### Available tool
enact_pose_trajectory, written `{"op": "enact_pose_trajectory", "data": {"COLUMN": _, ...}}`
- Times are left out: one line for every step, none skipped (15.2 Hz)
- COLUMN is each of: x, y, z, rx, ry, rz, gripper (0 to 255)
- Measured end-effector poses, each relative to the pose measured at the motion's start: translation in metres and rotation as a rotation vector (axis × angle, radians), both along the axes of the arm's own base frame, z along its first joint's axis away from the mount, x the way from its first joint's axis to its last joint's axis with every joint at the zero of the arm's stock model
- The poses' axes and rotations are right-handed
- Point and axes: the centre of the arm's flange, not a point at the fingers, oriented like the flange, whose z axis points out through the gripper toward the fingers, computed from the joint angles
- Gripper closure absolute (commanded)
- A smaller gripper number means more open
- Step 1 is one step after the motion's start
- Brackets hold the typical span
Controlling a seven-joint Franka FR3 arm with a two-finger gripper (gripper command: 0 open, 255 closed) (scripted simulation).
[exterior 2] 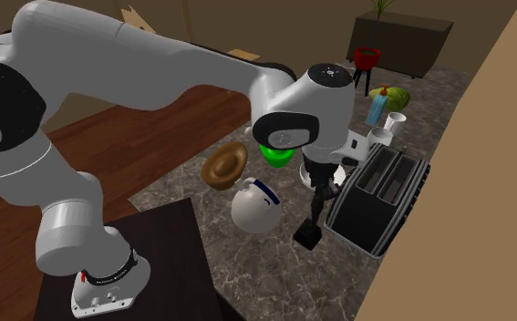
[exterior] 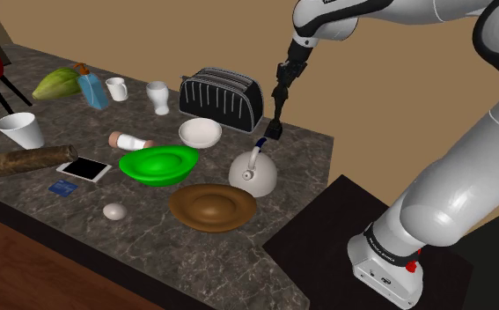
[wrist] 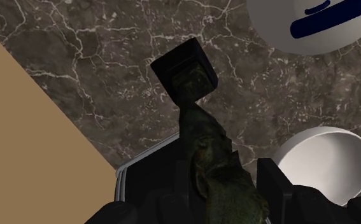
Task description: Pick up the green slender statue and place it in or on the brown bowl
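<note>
1. Black claw [wrist: 218, 198] is clamped on the green slender statue [wrist: 212, 156]. Its fingers [wrist: 152, 205] stand apart only by the figure's width, pinching its upper body, w/ nothing else in grip.
2. Statue hangs base-down below the claw w/ a slight tilt, its square dark foot the lowest pt. Gripping up high prob. leaves the foot free to touch down first.
3. Foot looks lifted off the dark marble counter [exterior: 238, 255], approx. over the strip btw toaster and kettle. Exact gap is hard to judge.
4. Shoulder view, clock readings from the statue's foot:
   - white kettle [exterior: 253, 172] at 7 o'clock, just beside
   - black toaster [exterior: 223, 97] at 10, near
   - white bowl [exterior: 200, 133] at 9
   - green bowl [exterior: 158, 165] at 8, farther out
5. Brown bowl [exterior: 212, 208] also lies at 7 o'clock, beyond the kettle, and is empty. My read of the stage: pick done, carry to bowl pending.
6. Kettle stands btw statue and bowl, so the height prob. matters. Next move calls for passing over or around the kettle handle, then lowering at bowl centre.
7. Risks: a tall thin figure in a shallow bowl may tip on release, and it could clip the kettle en route.
8. Arm [exterior: 388, 13] reaches in from 1 o'clock w/ the wrist pointing down, which keeps the statue near upright.
</note>
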Motion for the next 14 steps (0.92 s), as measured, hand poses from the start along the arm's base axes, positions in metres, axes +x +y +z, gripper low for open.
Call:
{"op": "enact_pose_trajectory", "data": {"x": -0.001, "y": 0.0, "z": 0.004, "rx": 0.0, "ry": 0.0, "rz": 0.0, "gripper": 255}}
{"op": "enact_pose_trajectory", "data": {"x": -0.001, "y": -0.001, "z": 0.01, "rx": 0.0, "ry": 0.0, "rz": 0.0, "gripper": 255}}
{"op": "enact_pose_trajectory", "data": {"x": -0.001, "y": -0.001, "z": 0.016, "rx": 0.0, "ry": 0.0, "rz": 0.0, "gripper": 255}}
{"op": "enact_pose_trajectory", "data": {"x": -0.001, "y": 0.0, "z": 0.021, "rx": 0.0, "ry": 0.0, "rz": 0.0, "gripper": 255}}
{"op": "enact_pose_trajectory", "data": {"x": 0.0, "y": -0.001, "z": 0.026, "rx": 0.0, "ry": 0.0, "rz": 0.0, "gripper": 255}}
{"op": "enact_pose_trajectory", "data": {"x": 0.0, "y": -0.001, "z": 0.031, "rx": 0.0, "ry": 0.0, "rz": 0.0, "gripper": 255}}
{"op": "enact_pose_trajectory", "data": {"x": 0.001, "y": -0.001, "z": 0.036, "rx": 0.0, "ry": 0.0, "rz": 0.0, "gripper": 255}}
{"op": "enact_pose_trajectory", "data": {"x": 0.0, "y": 0.0, "z": 0.042, "rx": 0.0, "ry": 0.0, "rz": 0.0, "gripper": 255}}
{"op": "enact_pose_trajectory", "data": {"x": 0.0, "y": -0.001, "z": 0.047, "rx": 0.0, "ry": 0.0, "rz": 0.0, "gripper": 255}}
{"op": "enact_pose_trajectory", "data": {"x": 0.001, "y": 0.0, "z": 0.053, "rx": 0.0, "ry": 0.0, "rz": 0.0, "gripper": 255}}
{"op": "enact_pose_trajectory", "data": {"x": 0.001, "y": 0.0, "z": 0.058, "rx": 0.0, "ry": 0.0, "rz": 0.0, "gripper": 255}}
{"op": "enact_pose_trajectory", "data": {"x": 0.0, "y": 0.0, "z": 0.063, "rx": 0.0, "ry": 0.0, "rz": 0.0, "gripper": 255}}
{"op": "enact_pose_trajectory", "data": {"x": 0.002, "y": 0.0, "z": 0.068, "rx": 0.0, "ry": 0.0, "rz": 0.0, "gripper": 255}}
{"op": "enact_pose_trajectory", "data": {"x": 0.001, "y": 0.0, "z": 0.074, "rx": 0.0, "ry": 0.0, "rz": 0.0, "gripper": 255}}
